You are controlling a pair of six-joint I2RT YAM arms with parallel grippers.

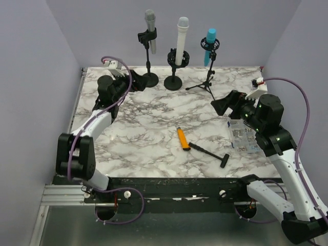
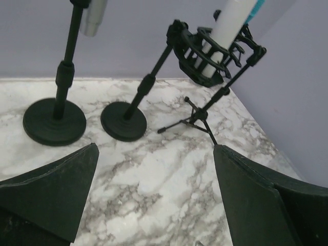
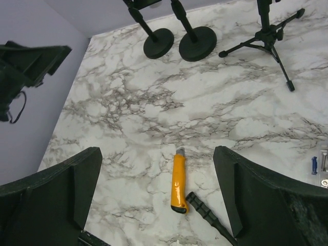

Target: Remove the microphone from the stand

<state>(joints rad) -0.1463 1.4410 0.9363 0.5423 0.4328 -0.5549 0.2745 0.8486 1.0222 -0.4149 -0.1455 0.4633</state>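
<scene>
Marble table, three mics lined up along the far edge, and the task doesn't say which one you're after. You've got the grey microphone clipped into the left stand, the white microphone sitting in a shock mount in the middle, and the blue microphone on the tripod to the right. All three stand roughly upright, heads up. So whichever you pick, I'd guess it comes out by pulling up along its own length, not sideways.

Your left gripper is the close one. It's raised well above the table near the grey mic's stand, jaws spread wide, nothing in them. From its wrist cam the mic bodies sit up and ahead of the fingers, so you'd need to climb before you close.

Your right gripper is wide open and empty too. It hangs over the right side of the table, nearer the tripod but well short of it. For grey or white, the left arm's the obvious pick. Blue looks more like a right-arm job.
</scene>
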